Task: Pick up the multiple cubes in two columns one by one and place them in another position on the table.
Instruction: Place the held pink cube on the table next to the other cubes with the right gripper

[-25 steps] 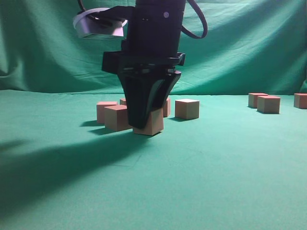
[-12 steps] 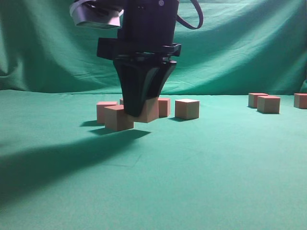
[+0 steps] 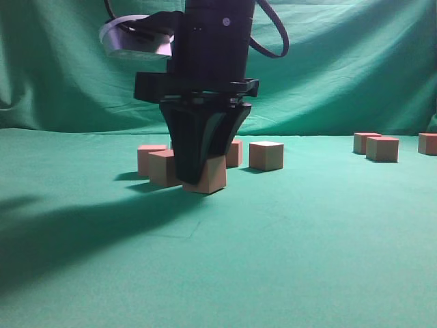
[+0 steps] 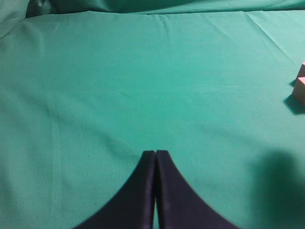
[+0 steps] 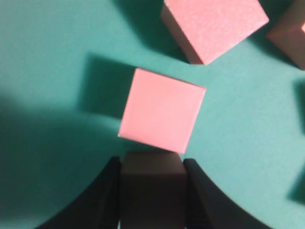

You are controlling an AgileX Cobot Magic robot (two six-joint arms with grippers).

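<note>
The right gripper [image 3: 203,179] is clamped on a cube [image 3: 213,175], one finger on either side; in the right wrist view the held cube [image 5: 151,183] sits shadowed between the two dark fingers [image 5: 102,200]. It is low over the table [image 3: 273,260], but contact with the cloth cannot be told. At 12 o'clock from the grip, a loose cube [image 5: 162,110] lies just beyond; another cube [image 5: 214,26] is at 1 o'clock. In the exterior view, three cubes [image 3: 382,148] sit well apart at 3 o'clock. The left gripper [image 4: 155,153] hangs over bare cloth, its jaws pressed together, empty.
</note>
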